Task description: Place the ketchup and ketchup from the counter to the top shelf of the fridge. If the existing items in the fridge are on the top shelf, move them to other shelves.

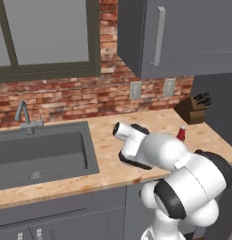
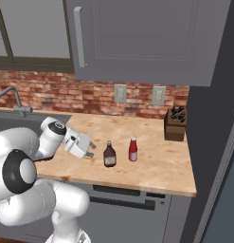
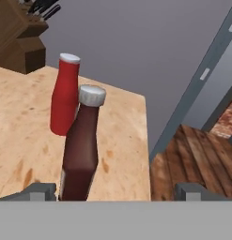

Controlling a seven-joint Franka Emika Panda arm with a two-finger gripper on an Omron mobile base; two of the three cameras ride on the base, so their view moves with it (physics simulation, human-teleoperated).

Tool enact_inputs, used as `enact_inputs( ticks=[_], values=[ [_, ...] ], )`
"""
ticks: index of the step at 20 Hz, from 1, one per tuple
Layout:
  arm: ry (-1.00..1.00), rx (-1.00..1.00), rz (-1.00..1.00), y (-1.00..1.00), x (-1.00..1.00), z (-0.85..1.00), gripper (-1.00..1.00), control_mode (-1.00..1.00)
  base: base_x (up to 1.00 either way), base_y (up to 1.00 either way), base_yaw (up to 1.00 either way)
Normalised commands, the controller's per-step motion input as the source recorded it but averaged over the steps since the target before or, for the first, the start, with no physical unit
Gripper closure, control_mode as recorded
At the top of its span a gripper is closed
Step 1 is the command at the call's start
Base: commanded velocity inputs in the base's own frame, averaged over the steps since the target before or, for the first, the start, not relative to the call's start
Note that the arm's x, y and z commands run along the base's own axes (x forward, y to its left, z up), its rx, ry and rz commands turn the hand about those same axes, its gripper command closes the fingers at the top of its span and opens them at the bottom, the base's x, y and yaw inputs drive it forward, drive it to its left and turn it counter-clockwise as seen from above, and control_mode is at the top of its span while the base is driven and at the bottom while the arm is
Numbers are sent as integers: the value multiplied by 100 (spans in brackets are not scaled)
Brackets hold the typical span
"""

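Note:
Two ketchup bottles stand upright on the tan counter (image 2: 156, 166). The dark brownish-red one (image 2: 109, 155) (image 3: 81, 145) is closest to my gripper (image 2: 90, 152) (image 3: 117, 192), just in front of it and towards its left fingertip (image 3: 42, 191). The bright red one with a white cap (image 2: 133, 149) (image 3: 65, 96) (image 1: 181, 134) stands just beyond it. The gripper is open and holds nothing. At the counter's right end rises the slate-grey fridge (image 2: 213, 142). Its top shelf and the existing items are hidden.
A brown knife block (image 2: 175, 124) (image 1: 195, 108) sits at the back right of the counter. The dark sink (image 1: 37, 154) with its faucet (image 1: 24, 117) lies to the left. A grey wall cabinet (image 2: 137, 38) hangs overhead. The counter's right edge (image 3: 146, 140) drops to a wooden floor.

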Motion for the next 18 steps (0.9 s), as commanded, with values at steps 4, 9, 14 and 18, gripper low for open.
enact_inputs(
  ticks=[4,9,14,18],
  values=[
    [0,0,0,-12,1,-9,-100,-100,0,0,0],
    [0,0,1,-16,0,-2,-100,-100,0,0,0],
    [0,0,4,-12,0,-1,-100,-100,0,0,0],
    [0,0,6,-7,1,0,-100,-100,0,0,0]
  ],
)
